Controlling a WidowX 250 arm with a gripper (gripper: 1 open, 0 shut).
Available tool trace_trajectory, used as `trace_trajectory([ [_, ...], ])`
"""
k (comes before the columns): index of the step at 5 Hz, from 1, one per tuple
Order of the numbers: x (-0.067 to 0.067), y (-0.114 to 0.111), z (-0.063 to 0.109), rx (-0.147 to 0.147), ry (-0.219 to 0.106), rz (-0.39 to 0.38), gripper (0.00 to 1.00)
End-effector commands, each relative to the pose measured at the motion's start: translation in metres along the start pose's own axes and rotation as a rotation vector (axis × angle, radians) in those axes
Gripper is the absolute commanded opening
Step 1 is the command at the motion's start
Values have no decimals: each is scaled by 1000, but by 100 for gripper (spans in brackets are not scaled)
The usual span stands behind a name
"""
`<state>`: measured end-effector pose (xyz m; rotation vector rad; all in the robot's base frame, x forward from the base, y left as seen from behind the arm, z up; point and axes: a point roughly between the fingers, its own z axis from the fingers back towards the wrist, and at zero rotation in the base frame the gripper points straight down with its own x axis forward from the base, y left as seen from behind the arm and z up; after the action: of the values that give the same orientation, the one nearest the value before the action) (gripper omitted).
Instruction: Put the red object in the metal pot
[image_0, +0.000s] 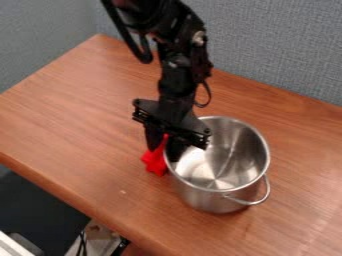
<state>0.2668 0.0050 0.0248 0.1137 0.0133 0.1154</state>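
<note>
Pincer (167, 143) at the pot's rim — red object beside it.

We are watching the dark arm reaching straight down over the wooden desk (54, 110), its pincer hanging at the left rim of the metal pot (221, 165). The red object (155, 158) is showing just below and left of the fingers, outside the pot wall and close against it, tilted rather than flat. We are seeing the fingers drawn close around the object's upper end, yet we cannot tell whether they are truly clamping it — the dark fingers are hiding the contact. The pot is standing upright near the desk's front edge, its shiny interior holding nothing.
</note>
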Motion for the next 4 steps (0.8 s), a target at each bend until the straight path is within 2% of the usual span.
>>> trace_trajectory([
  [1, -14, -11, -11, -1, 41, -57, 0],
  [2, -13, -2, 4, 23, 6, -97, 0],
  [4, -13, 19, 25, 28, 35, -161, 0],
])
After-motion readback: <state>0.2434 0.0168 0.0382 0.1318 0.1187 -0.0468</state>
